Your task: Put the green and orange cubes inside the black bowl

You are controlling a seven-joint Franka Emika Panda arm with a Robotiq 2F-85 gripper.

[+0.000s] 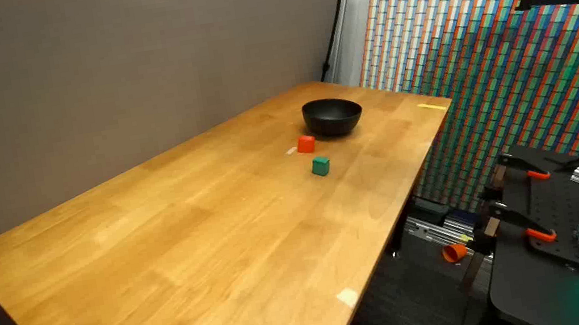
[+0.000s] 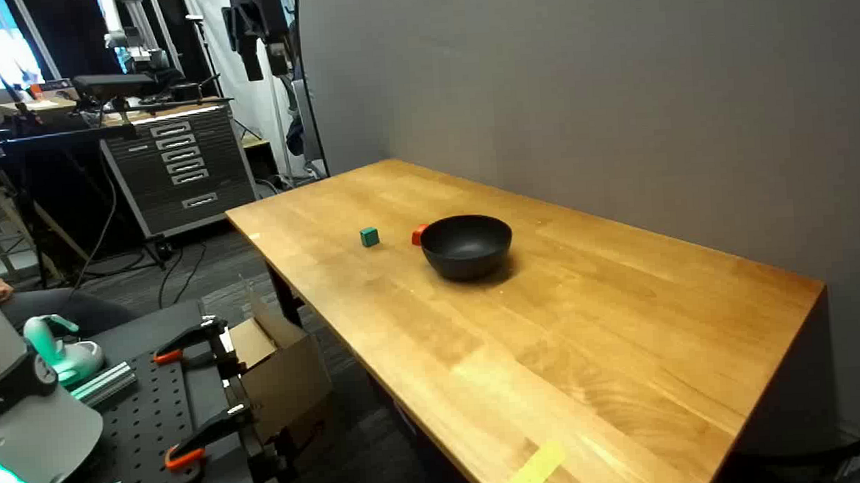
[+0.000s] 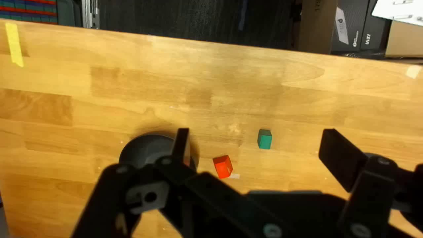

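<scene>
The green cube (image 1: 320, 166) sits on the wooden table and also shows in an exterior view (image 2: 369, 236) and in the wrist view (image 3: 265, 139). The orange cube (image 1: 306, 144), red-orange, sits between the green cube and the bowl; it shows in the wrist view (image 3: 223, 166) and is partly hidden behind the bowl in an exterior view (image 2: 418, 235). The black bowl (image 1: 332, 117) stands upright beside the orange cube, also seen in an exterior view (image 2: 467, 250); a finger partly covers the bowl in the wrist view (image 3: 143, 150). My gripper (image 3: 255, 142) is open and empty, high above the table (image 2: 265, 64).
The wooden table (image 1: 193, 245) has yellow tape (image 2: 534, 471) near one edge and a pale tape patch (image 1: 348, 297) at its front edge. A grey backdrop (image 2: 615, 114) stands along the back edge. A black base plate with clamps (image 2: 151, 403) stands in front of the table.
</scene>
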